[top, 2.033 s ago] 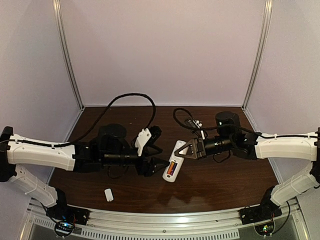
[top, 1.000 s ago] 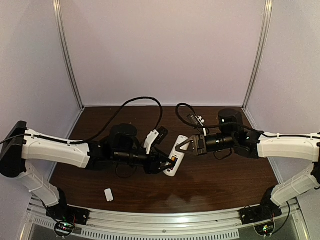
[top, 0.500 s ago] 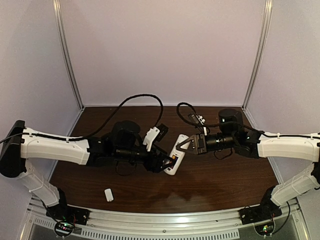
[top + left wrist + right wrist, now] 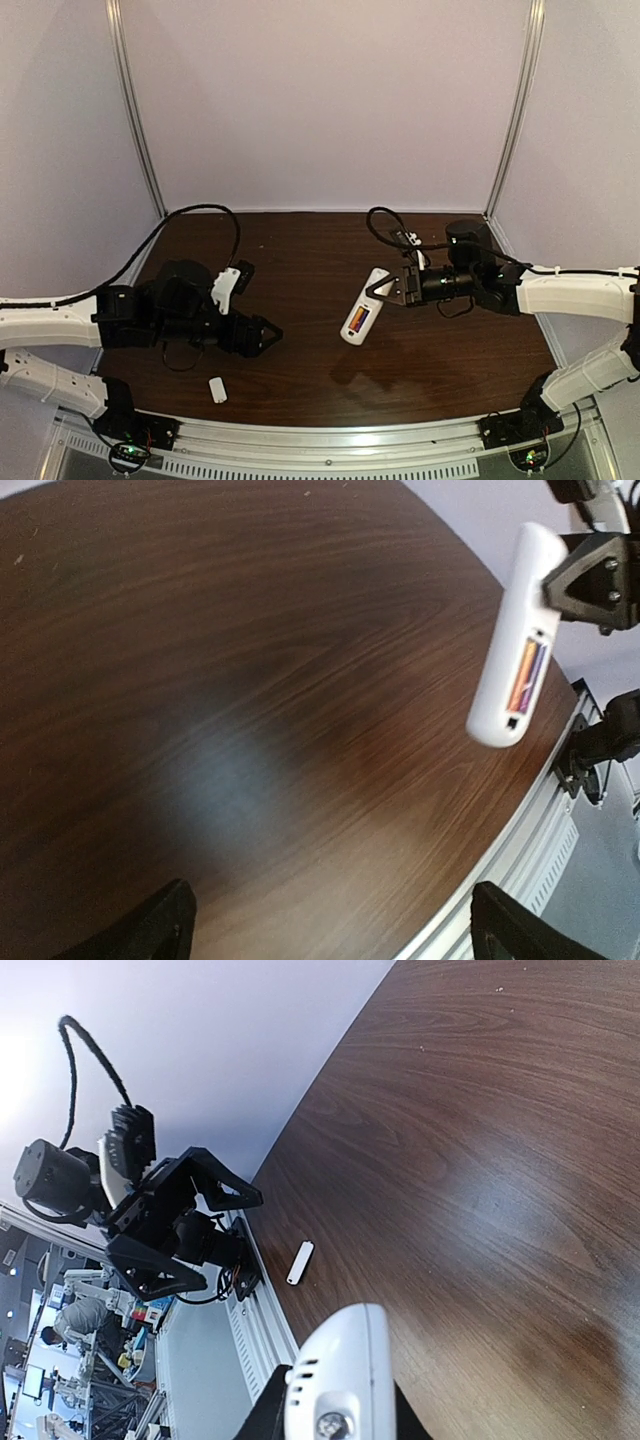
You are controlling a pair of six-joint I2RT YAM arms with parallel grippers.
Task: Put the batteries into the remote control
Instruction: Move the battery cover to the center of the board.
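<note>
The right end effector clamps the remote by one end above the worktop. The batteries lie side by side in the remote's open bay. The left end effector gapes wide, empty, well apart.

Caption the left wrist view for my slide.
Right claw holds the remote control aloft, both batteries seated inside.

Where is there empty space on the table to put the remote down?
Bare wood lies between the left gripper and the remote, along the back wall, and in front of the remote by the rail. It is crowded around the right gripper and near the small white piece.
</note>
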